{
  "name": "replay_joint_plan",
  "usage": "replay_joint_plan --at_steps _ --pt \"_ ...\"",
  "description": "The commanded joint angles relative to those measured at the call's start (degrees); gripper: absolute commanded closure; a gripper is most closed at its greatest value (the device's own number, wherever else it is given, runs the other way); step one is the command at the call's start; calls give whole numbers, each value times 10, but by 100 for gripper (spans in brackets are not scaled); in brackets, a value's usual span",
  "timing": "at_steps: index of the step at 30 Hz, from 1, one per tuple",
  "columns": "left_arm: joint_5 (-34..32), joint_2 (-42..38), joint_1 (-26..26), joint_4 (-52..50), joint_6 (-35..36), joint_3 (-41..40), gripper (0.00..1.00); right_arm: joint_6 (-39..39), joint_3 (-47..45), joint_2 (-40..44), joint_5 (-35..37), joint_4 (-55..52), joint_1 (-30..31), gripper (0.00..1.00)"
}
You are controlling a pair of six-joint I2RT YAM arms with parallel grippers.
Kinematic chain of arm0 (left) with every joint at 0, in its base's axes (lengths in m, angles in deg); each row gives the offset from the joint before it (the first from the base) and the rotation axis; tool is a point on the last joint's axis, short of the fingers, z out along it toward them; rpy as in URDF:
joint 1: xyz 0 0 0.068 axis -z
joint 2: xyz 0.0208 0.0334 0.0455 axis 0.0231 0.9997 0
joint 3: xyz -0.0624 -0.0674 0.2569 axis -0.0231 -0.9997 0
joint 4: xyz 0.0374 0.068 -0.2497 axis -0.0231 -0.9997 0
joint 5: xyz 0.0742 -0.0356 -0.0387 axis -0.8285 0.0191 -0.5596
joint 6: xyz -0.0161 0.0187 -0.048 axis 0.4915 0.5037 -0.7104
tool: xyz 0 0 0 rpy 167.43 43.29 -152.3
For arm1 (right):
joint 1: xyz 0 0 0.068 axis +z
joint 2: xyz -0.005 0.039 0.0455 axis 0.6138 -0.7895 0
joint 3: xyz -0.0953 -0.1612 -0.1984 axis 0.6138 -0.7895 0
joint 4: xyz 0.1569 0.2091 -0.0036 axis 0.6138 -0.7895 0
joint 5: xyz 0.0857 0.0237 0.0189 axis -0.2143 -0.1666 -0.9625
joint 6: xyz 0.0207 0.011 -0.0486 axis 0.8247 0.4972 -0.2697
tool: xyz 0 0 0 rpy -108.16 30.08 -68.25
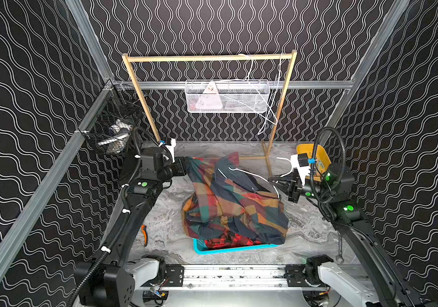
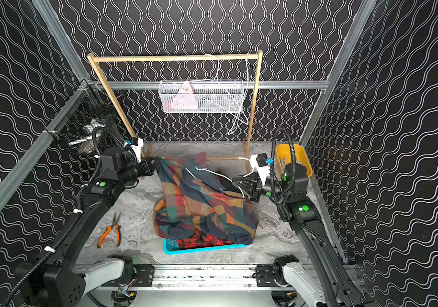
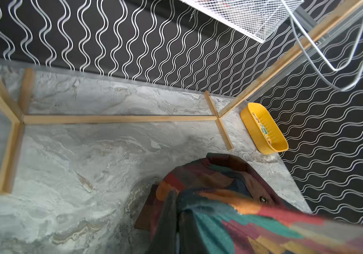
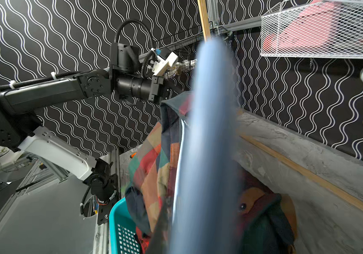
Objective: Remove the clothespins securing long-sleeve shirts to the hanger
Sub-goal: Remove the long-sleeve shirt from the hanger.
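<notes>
Our left gripper is clamped on a corner of the limp plaid shirt, which is heaped over the teal basket. Our right gripper is clamped on the stiff white hanger. We see no clothespins on it.

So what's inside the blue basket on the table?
A red-and-black checked shirt peeks out at the front edge of the basket. The big colourful checked shirt covers the rest, so anything deeper inside is hidden.

Left pincer clamped, right pincer closed
</notes>
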Motion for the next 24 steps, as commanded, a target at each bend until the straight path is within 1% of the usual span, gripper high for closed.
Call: replay_joint_plan --at_steps 1,3,7,10,13,17,21,23,24 --pt "-60 25 -11 38 -43 25 100 -40 5 12 -27 -78 18 100" --pt "-46 38 -11 43 -46 40 100 -75 19 8 -7 -135 41 100" --pt "-27 48 -11 56 -60 48 100 -91 22 2 38 -164 79 100" --pt "-6 46 -11 57 -64 55 100 -111 50 -31 99 -216 106 100" --pt "10 35 -6 65 -67 56 100 -118 70 -63 127 -236 120 100" --pt "-1 21 6 44 -47 64 100 -106 64 -76 128 -214 122 100" --pt "-50 22 5 2 -26 61 100 -92 45 -42 111 -191 122 100" --pt "-64 26 2 4 -32 58 100 -93 43 -32 114 -198 122 100" --pt "-60 30 0 10 -39 61 100 -108 49 -35 117 -224 122 100"
